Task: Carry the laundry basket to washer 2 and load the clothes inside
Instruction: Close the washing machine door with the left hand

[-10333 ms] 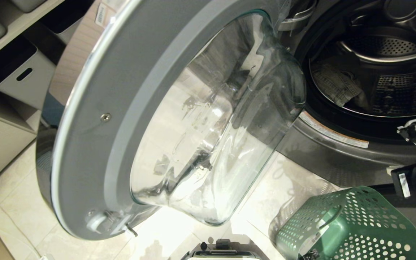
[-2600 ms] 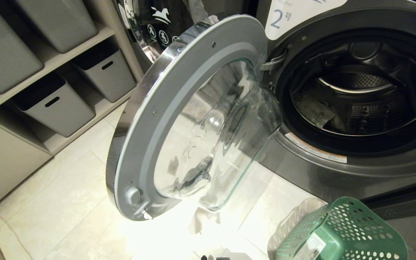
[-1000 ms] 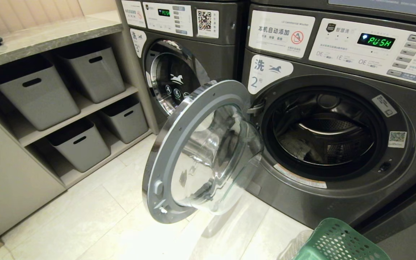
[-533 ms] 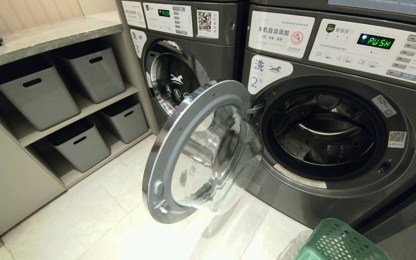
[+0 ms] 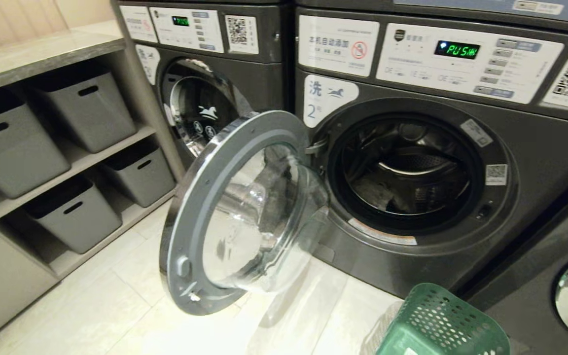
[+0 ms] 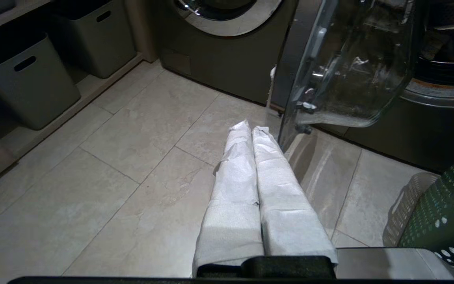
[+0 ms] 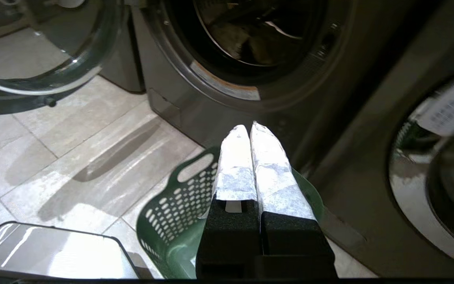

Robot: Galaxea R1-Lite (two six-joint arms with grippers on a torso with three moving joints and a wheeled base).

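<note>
The left gripper (image 6: 250, 128) and the right gripper (image 7: 249, 128) are both closed on nothing, their padded fingers pressed together. The left one hangs over the floor tiles near the open door (image 5: 234, 212); the right one hangs above the laundry basket (image 7: 179, 201).

The clothes (image 5: 375, 190) lie inside the drum of washer 2 (image 5: 412, 148), so the loading looks done. The remaining step, as I judge it, is to draw back — slowly, keeping clear of the swung-out door and the basket beside the machine.

In the head view neither arm appears and the basket (image 5: 442, 325) is cut by the lower edge. The drum is dark — the bundle is hard to make out.
</note>
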